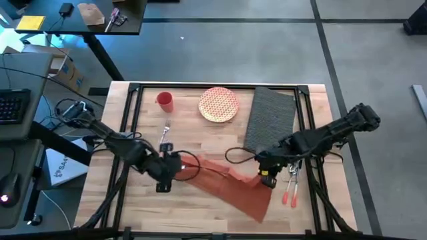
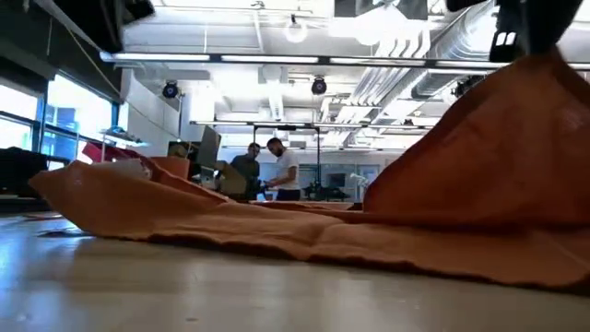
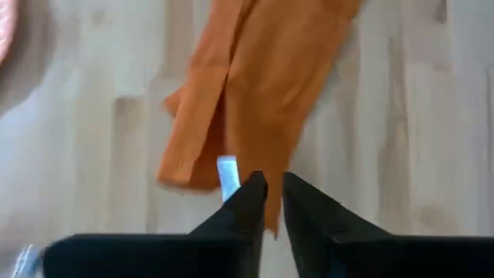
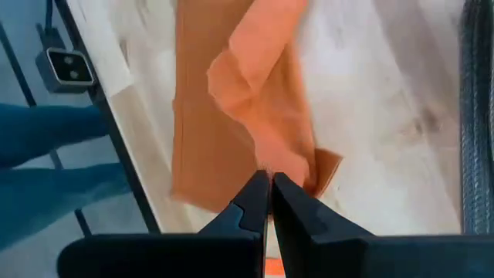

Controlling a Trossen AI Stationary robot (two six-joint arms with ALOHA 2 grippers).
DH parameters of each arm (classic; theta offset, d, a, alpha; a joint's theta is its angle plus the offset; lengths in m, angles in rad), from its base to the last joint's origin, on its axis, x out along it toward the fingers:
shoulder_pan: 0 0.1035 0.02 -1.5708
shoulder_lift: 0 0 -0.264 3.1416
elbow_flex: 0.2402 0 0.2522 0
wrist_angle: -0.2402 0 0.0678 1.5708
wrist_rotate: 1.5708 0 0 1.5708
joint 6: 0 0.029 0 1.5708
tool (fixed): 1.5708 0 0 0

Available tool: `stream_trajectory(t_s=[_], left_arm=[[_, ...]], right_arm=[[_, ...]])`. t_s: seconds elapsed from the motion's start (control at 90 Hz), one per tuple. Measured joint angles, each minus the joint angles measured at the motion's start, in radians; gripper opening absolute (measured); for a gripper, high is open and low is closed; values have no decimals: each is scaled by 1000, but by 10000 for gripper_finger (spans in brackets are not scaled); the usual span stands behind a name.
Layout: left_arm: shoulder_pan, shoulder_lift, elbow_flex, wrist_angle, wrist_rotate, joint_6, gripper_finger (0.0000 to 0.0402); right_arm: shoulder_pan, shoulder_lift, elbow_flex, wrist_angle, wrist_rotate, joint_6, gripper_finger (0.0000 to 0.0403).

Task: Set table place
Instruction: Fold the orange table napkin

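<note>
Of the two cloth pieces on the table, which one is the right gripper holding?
The rust-orange cloth napkin, pinched by the right gripper. The dark grey ribbed woven placemat lies untouched beside the patterned plate.

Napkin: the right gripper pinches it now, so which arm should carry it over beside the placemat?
Right. Its gripper holds the napkin end nearest the placemat; the left gripper is farther.

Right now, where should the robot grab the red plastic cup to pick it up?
Probably by its rim or upper wall, coming straight down from above. The red plastic cup stands upright with its mouth open upward. The fork lies apart on the near side and the patterned plate beside it, neither touching.
</note>
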Motion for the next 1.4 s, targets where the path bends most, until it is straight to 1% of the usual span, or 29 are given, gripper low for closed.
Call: stream_trajectory(t_s=[0.156,0.289,0.389,0.511,0.6,0.678,0.756,0.844,0.889,0.989,1.067,1.133,1.211,1.244,1.278,1.3,1.333,1.367,1.4], left_arm=[[78,33,-68,44,-3,84,123],[114,64,-110,74,0,211,168],[130,98,-125,101,-11,295,189],[146,149,-125,105,-71,310,196],[158,196,-125,108,-72,323,184],[165,230,-125,107,-74,309,157],[169,252,-115,104,-73,293,110],[168,255,-76,81,-68,279,34],[162,243,-50,56,-70,261,15],[133,195,34,-57,-84,202,4],[102,138,112,-168,-45,174,1],[76,78,183,-237,70,167,0],[62,6,265,-277,264,113,0],[61,-26,297,-274,332,70,0],[61,-62,324,-262,365,25,0],[61,-84,338,-251,367,-5,0],[62,-116,354,-236,338,-48,0],[66,-149,360,-227,278,-85,0],[74,-176,361,-227,205,-114,0]], right_arm=[[-20,0,0,0,-8,-1,0],[-20,0,0,0,-10,-1,0],[-20,0,0,1,-10,5,0],[-20,0,0,3,-10,24,0],[-20,0,0,4,-9,34,0],[-19,0,0,4,-10,36,0],[-20,0,0,4,-9,43,0],[-17,0,1,4,-9,50,0],[-12,0,7,3,-9,60,0],[15,0,39,3,-13,70,0],[46,0,80,3,-65,85,0],[65,0,128,3,-175,108,0],[80,0,198,7,-337,147,0],[83,0,234,8,-383,159,0],[86,-1,269,8,-404,156,0],[87,-4,290,5,-405,142,0],[84,-8,321,-11,-383,116,0],[74,-15,347,-50,-335,85,0],[56,-20,365,-110,-259,57,0]])
